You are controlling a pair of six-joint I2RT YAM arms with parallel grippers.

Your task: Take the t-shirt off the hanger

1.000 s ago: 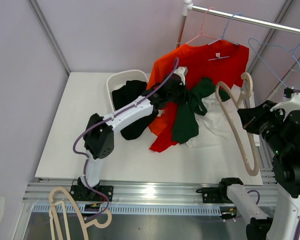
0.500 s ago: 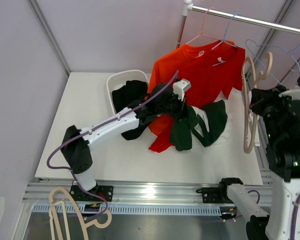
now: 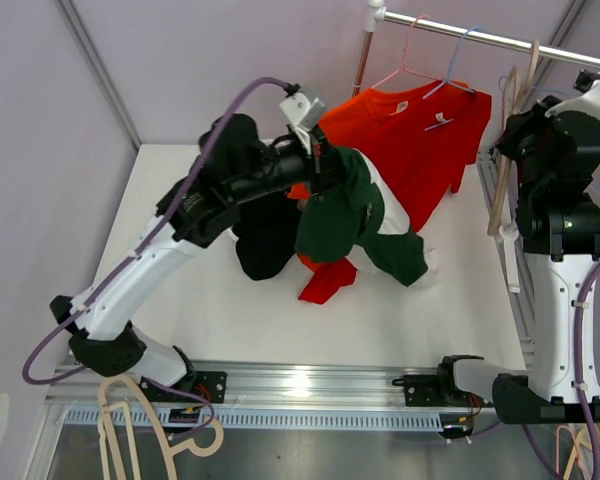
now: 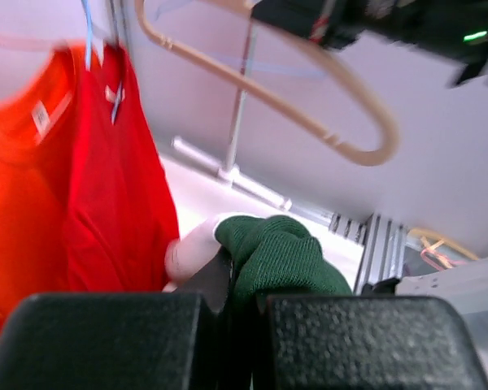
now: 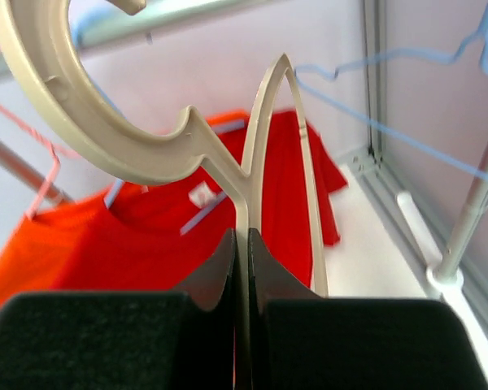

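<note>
I see my left gripper (image 3: 323, 165) clenched on the green t-shirt (image 3: 332, 215) mid-frame overhead, while my right gripper (image 5: 241, 244) pinches the beige hanger (image 5: 122, 154) upper right.

Bright, even light, soft shadows — glare on the rail (image 3: 300, 381), hanger (image 4: 252, 91) blurred at left wrist.

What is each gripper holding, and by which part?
The left gripper pinches the dark green t-shirt by a bunched fold of fabric. The right gripper clamps the beige hanger just below its hook.
</note>
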